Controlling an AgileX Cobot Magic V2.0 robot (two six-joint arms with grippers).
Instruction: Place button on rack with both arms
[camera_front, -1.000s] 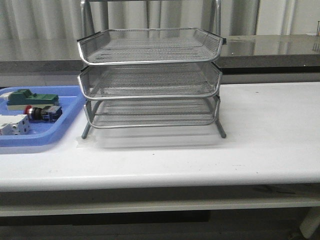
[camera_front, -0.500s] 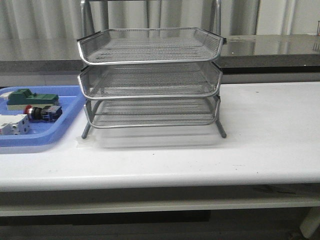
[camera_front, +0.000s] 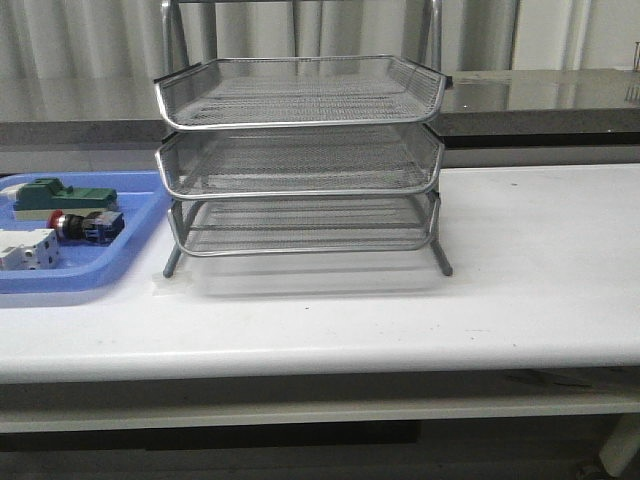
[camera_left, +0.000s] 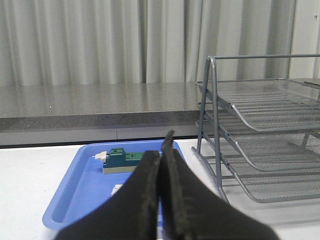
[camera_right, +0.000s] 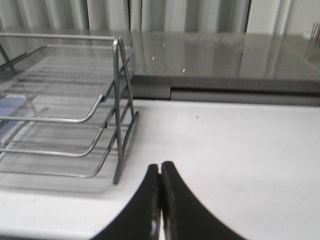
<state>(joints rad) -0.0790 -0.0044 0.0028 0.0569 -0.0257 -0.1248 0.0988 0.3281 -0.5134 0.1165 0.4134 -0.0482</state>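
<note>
The button (camera_front: 86, 226), red-headed with a black-and-blue body, lies in the blue tray (camera_front: 130, 262) at the table's left. The three-tier wire-mesh rack (camera_front: 300, 160) stands at the table's middle; all its trays hold nothing. In the left wrist view my left gripper (camera_left: 161, 150) is shut with nothing in it, hovering short of the blue tray (camera_left: 75, 190); the rack (camera_left: 260, 135) is to one side and my fingers hide the button. My right gripper (camera_right: 160, 169) is shut and empty above bare table beside the rack's leg (camera_right: 120, 130). Neither gripper appears in the front view.
The blue tray also holds a green block (camera_front: 62, 196) (camera_left: 122, 160) and a white breaker block (camera_front: 28, 248). A grey counter (camera_front: 540, 100) and curtains run behind the table. White tabletop (camera_front: 540, 250) stretches right of the rack.
</note>
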